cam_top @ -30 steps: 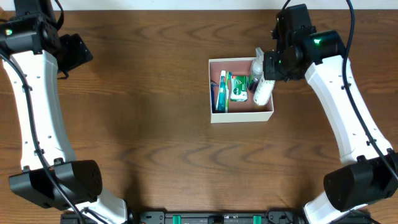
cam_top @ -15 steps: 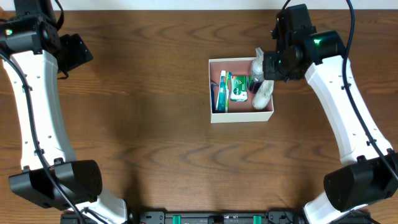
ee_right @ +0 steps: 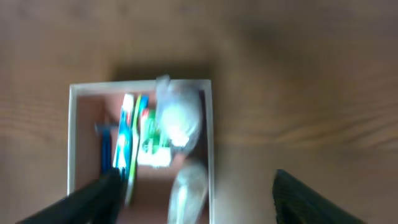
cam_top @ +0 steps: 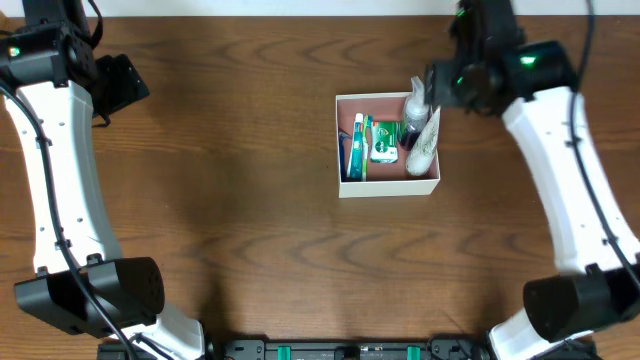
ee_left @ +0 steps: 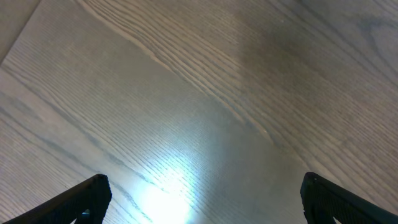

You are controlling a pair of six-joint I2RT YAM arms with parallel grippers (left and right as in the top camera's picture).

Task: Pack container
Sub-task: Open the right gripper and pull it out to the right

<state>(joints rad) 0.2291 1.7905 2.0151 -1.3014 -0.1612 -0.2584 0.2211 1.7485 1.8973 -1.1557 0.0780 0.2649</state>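
Note:
The container (cam_top: 389, 188), a square white-walled box with a pink floor, sits right of the table's middle. Inside lie a blue-and-green toothbrush (cam_top: 357, 146), a green-and-white tube (cam_top: 383, 146) and a white bottle (cam_top: 424, 142) against the right wall, with a clear bottle of dark liquid at the back corner. My right gripper (cam_top: 440, 90) hovers open above that back right corner, holding nothing. In the blurred right wrist view the container (ee_right: 70, 137) and the bottle (ee_right: 186, 190) lie under the right gripper (ee_right: 199, 200). My left gripper (cam_top: 120, 80) stands open at the far left.
The left wrist view shows only bare wood under the left gripper (ee_left: 202, 202), with a bright glare patch. Dark wooden table (cam_top: 230, 200) surrounds the container on all sides. Both arm bases stand at the front edge.
My right gripper has opened and let go of the white bottle, then drawn up and back to the right. The bottle now rests in the container. The left arm has not moved.

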